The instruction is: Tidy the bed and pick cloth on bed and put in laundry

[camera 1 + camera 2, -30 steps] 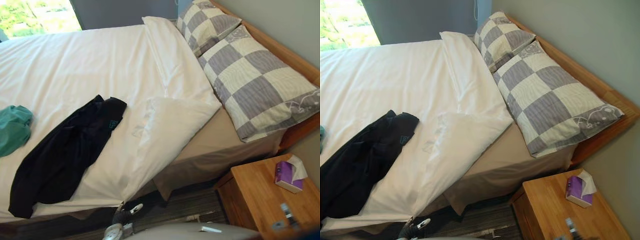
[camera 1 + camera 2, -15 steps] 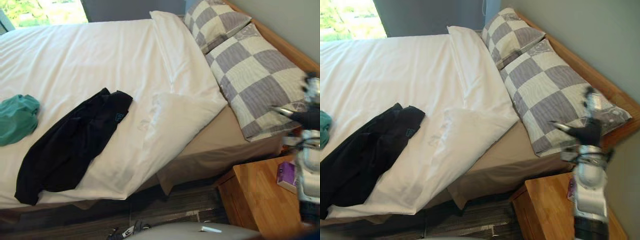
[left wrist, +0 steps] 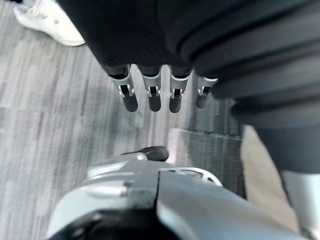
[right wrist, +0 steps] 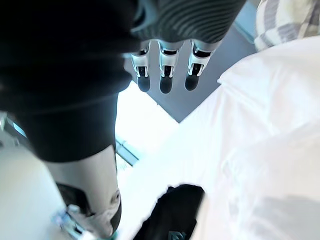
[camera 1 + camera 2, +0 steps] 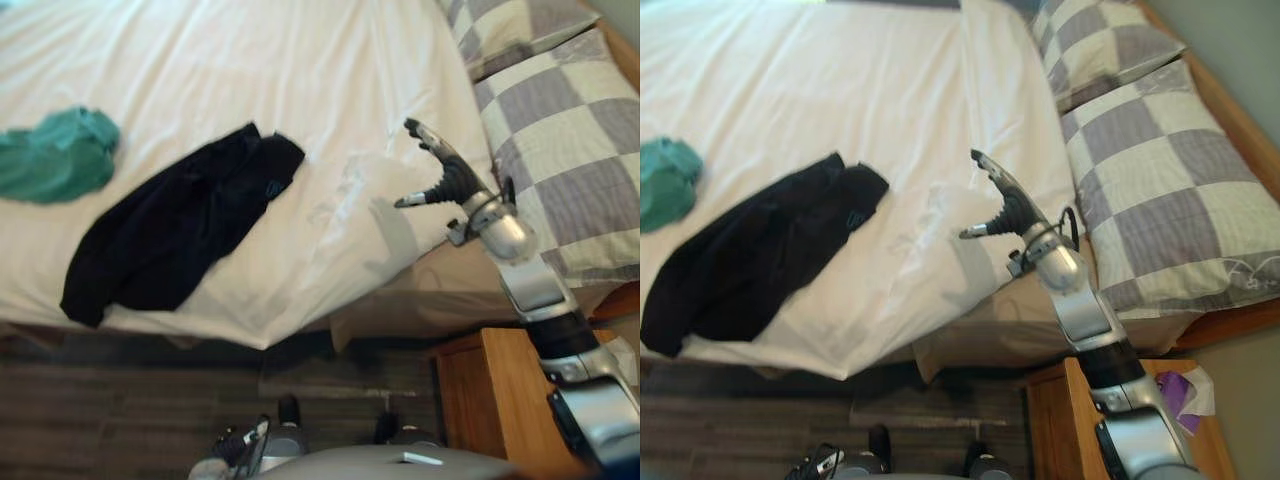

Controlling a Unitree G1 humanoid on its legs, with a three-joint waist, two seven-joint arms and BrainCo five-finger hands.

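Observation:
A black garment (image 5: 180,228) lies crumpled on the white duvet (image 5: 250,80) near the bed's front edge. A green cloth (image 5: 55,155) is bunched further left on the duvet. My right hand (image 5: 450,180) is open, fingers spread, held well above the duvet's turned-back corner (image 5: 345,235), to the right of the black garment and touching nothing. In the right wrist view its fingers (image 4: 165,75) are straight above the duvet (image 4: 260,125), with the black garment (image 4: 175,215) beyond. My left hand (image 3: 150,95) hangs open over the grey floor, holding nothing.
Two grey-and-cream checked pillows (image 5: 1170,190) lie at the head of the bed on the right. Tan sheet (image 5: 455,290) is bare under the folded-back corner. A wooden nightstand (image 5: 1050,420) with a purple tissue box (image 5: 1185,392) stands beside the bed. A person's white shoe (image 3: 47,22) is on the floor.
The camera has tilted down and shifted. My right arm has reached in from the right side and now hovers over the duvet's folded corner. The cloths lie as before.

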